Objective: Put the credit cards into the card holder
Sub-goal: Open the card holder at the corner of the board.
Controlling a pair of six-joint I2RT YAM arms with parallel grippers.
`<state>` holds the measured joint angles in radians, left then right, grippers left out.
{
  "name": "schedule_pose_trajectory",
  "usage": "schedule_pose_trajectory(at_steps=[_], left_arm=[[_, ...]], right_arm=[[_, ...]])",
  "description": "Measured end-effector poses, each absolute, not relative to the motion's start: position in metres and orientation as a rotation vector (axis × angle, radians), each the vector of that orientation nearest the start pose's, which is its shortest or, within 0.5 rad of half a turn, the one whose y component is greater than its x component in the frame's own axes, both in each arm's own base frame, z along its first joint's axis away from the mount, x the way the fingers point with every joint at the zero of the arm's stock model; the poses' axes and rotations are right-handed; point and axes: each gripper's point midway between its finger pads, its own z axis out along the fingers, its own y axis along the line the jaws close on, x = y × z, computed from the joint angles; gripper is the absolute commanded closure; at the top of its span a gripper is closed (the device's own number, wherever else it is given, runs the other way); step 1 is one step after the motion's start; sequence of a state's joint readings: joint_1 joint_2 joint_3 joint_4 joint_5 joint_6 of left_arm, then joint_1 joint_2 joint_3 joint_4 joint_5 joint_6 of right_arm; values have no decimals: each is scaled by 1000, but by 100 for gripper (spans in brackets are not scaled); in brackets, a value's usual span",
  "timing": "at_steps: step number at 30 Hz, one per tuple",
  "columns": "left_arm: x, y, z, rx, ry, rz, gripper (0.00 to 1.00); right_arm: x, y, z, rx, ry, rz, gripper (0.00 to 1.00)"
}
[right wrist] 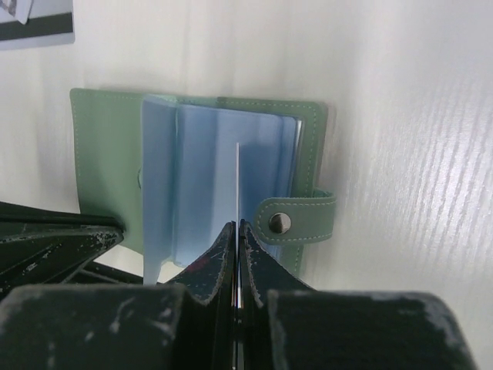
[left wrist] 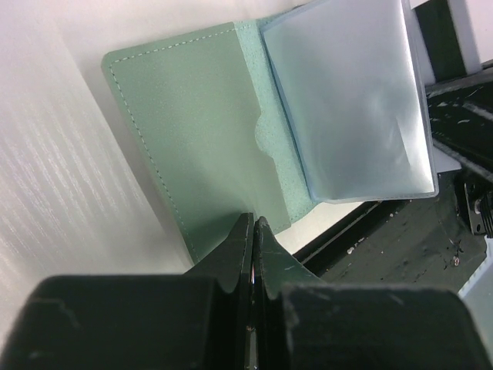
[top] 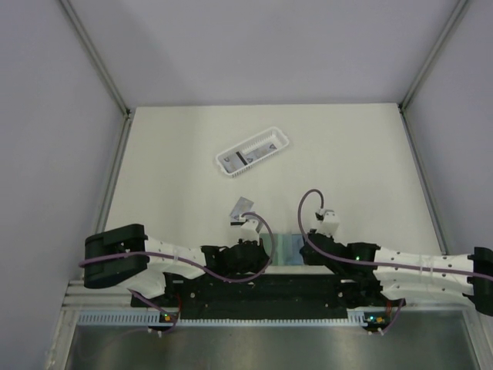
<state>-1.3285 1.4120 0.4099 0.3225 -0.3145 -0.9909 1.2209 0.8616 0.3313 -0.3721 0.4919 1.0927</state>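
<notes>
The sage-green card holder point(top: 289, 248) lies open at the table's near edge between both grippers. Its pale blue sleeves point(right wrist: 200, 177) stand fanned up and its snap tab point(right wrist: 296, 220) points left. My right gripper point(right wrist: 237, 225) is shut on a thin credit card point(right wrist: 237, 177). The card is seen edge-on, upright over the sleeves. My left gripper point(left wrist: 253, 220) is shut, with its tips at the near edge of the holder's green left flap point(left wrist: 192, 131). Nothing shows between those tips. Another credit card point(top: 243, 206) with a black stripe lies on the table behind the left wrist, and it also shows as a credit card point(right wrist: 35, 19) in the right wrist view.
A white slotted basket point(top: 253, 154) sits tilted at mid-table with a card-like piece inside. The black arm-mount rail point(left wrist: 400, 254) runs right beside the holder. Grey walls with metal posts close in the table on three sides.
</notes>
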Motion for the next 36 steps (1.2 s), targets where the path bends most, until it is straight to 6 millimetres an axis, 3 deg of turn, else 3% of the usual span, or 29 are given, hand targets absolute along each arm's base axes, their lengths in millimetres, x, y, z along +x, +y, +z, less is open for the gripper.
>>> schedule_pose_trajectory(at_steps=[6,13,24,27,34,36], left_arm=[[103,-327,24,221,2363,-886,100],[102,-327,24,222,2364,-888,100],[102,-325,30,249,2354,-884,100],[104,-330,53,273,2311,-913,100],[117,-362,160,299,2074,-1086,100],[120,-367,174,309,2035,-1098,100]], right_arm=[[129,183,44,93,2367,481,100],[127,166,35,107,2392,385,100],[126,165,32,145,2399,387,100],[125,163,27,160,2404,388,100],[125,165,27,188,2390,429,100],[125,165,27,196,2386,440,100]])
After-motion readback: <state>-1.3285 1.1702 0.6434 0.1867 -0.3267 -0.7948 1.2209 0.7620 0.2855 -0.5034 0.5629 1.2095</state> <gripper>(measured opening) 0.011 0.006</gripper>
